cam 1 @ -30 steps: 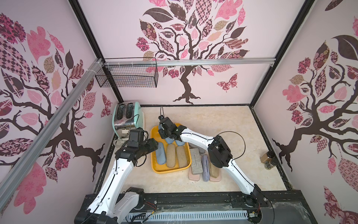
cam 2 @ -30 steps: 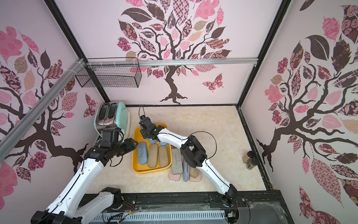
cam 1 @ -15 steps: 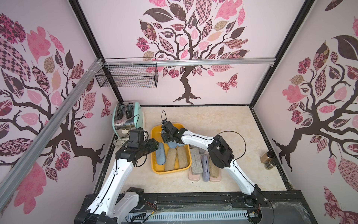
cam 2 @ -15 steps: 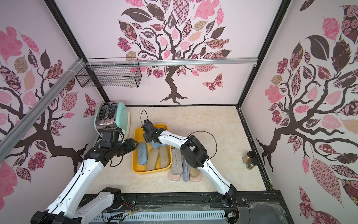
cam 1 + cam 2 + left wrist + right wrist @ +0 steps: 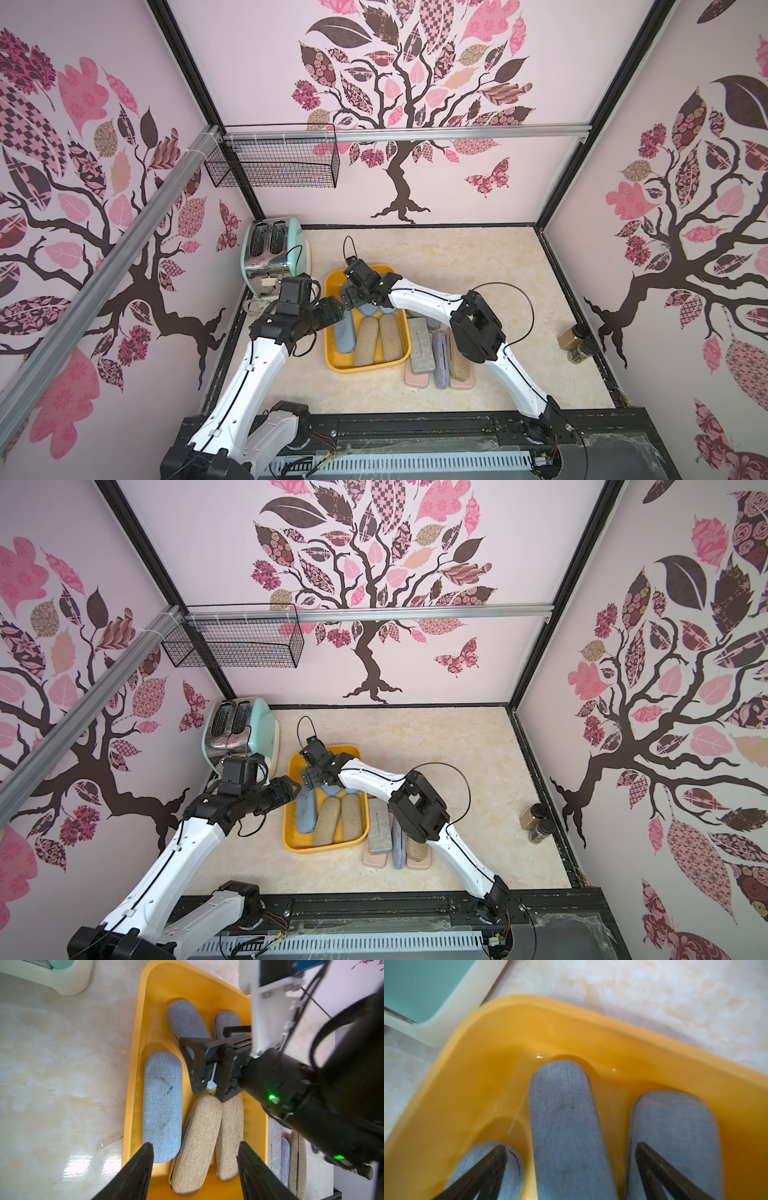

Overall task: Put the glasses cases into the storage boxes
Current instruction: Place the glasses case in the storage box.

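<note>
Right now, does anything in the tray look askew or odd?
Yes. The blue case straddled by the open right gripper lies slanted in the tray, and one tan case tilts against the other tan case. Nothing spilled.

Both arms angle toward each other, left claw [image 5: 193, 1147] and right claw [image 5: 571, 1146] spread apart.

The tray [image 5: 133, 1084] is yellow-orange. The blue case [image 5: 162, 1105] and tan case [image 5: 197, 1142] show a woven fleck. The toaster [image 5: 297, 243] is mint green.
</note>
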You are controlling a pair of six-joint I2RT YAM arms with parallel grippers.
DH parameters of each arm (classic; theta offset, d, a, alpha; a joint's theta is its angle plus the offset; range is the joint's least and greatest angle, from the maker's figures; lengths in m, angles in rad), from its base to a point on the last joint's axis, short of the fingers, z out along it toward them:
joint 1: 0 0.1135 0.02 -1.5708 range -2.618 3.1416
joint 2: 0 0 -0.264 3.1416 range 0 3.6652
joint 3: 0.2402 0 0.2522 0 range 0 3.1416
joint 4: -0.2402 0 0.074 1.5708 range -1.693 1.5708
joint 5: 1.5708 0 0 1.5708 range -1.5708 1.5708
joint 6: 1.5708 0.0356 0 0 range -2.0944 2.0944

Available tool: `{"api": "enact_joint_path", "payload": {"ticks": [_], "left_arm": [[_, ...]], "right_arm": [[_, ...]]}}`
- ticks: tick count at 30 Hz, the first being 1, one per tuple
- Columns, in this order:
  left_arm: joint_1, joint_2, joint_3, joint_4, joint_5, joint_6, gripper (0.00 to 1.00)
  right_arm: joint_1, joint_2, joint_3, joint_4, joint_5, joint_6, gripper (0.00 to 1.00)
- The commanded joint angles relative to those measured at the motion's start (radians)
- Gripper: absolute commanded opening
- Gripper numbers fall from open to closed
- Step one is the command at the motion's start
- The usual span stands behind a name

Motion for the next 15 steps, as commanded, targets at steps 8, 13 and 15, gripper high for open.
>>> {"api": "enact_joint_path", "payload": {"ticks": [8, 13, 15], "left_arm": [[-0.173, 0.054, 0.054, 0.018, -0.04, -0.058, 0.66], [-0.191, 0.073, 0.089, 0.021, -0.034, -0.074, 0.65], [-0.191, 0.056, 0.091, 0.008, -0.053, -0.065, 0.65]], "right_arm": [[-0.02, -0.568, -0.368, -0.003, 0.397, 0.141, 0.99], [-0.168, -0.784, -0.605, -0.237, 0.166, 0.333, 0.99], [-0.183, -0.898, -0.774, -0.239, 0.112, 0.342, 0.99]]}}
